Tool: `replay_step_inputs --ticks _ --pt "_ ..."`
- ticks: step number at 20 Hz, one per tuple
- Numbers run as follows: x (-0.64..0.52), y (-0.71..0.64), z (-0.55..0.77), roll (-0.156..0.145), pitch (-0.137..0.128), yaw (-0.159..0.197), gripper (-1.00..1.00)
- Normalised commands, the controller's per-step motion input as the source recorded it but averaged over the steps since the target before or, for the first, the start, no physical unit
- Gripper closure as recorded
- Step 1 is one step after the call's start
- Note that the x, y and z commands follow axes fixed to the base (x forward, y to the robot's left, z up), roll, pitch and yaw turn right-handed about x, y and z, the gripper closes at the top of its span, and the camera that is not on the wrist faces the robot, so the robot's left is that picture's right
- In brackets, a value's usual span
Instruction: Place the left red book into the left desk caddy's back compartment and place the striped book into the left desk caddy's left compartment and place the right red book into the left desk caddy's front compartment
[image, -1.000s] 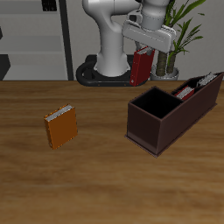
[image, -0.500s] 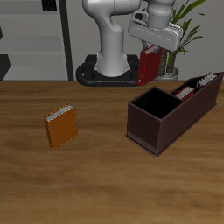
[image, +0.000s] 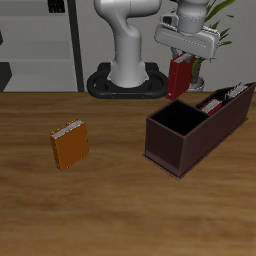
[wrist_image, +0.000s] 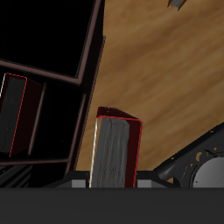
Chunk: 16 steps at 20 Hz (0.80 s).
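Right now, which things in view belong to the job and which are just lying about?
Job: claw; red book it grips; desk caddy; books already slotted in it.
Lying about: orange book; plant.

No readable text or labels anywhere

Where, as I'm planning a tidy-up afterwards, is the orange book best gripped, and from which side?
Probably from above, pinching cover to cover at the pale page-edge top. The orange book seems to stand nearly upright with its broad cover facing forward, so only its thin thickness fits between fingers. The hand, shut on a red book, must free itself first.
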Motion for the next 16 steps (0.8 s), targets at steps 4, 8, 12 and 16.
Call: replay_step_inputs --ticks 4,8,12,16 --pt "0.12 0.24 0.06 0.077 0.0 -0.007 1.0" --pt "0.22 0.05 0.0 -0.024 0.027 -0.042 1.0" --pt "0.2 0.06 -0.01 -0.015 0.02 -0.019 1.0" --pt "0.08 0.06 0.02 -0.008 -0.025 0.007 1.0"
